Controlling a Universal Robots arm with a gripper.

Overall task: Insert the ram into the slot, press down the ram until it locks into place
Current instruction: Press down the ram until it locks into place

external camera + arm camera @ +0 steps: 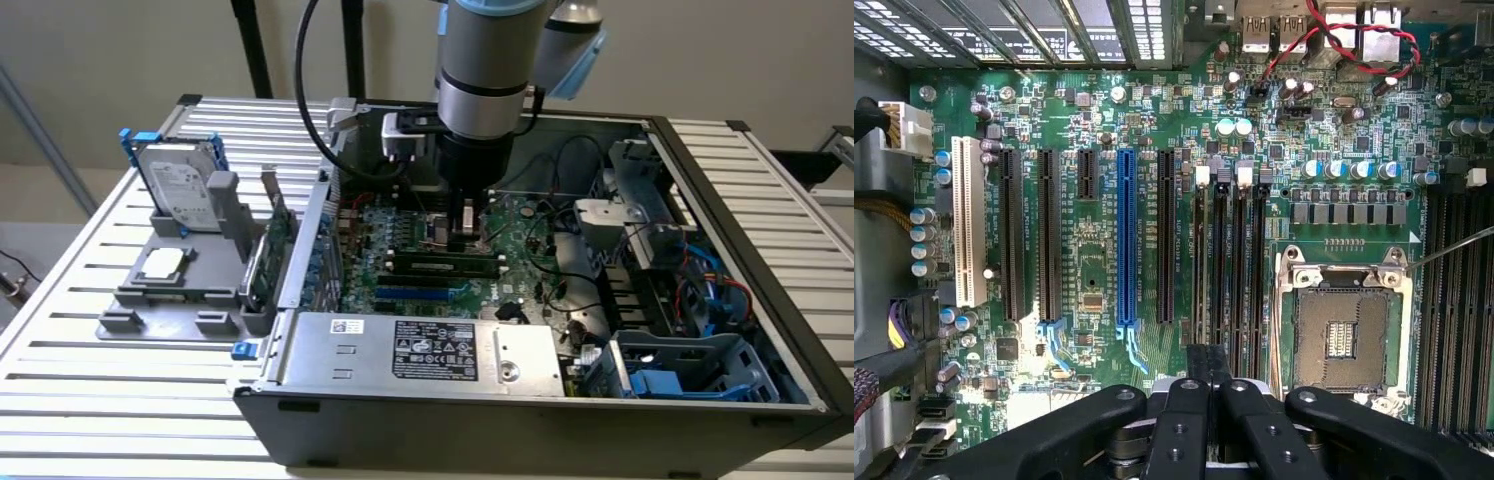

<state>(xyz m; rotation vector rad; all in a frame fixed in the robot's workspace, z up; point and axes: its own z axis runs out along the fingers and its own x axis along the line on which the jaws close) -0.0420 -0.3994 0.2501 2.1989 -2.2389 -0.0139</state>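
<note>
The ram [447,265] is a long dark stick with a pale label, standing on edge along its slot [441,270] on the motherboard. In the wrist view, the parallel black slots [1229,265] run from 12 to 6 o'clock.

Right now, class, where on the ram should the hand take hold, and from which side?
Grip the ram midway along its long top edge, pinching its two flat faces, coming from straight above. It appears to stand on edge along the black slots, so only that upper edge is free.
</note>
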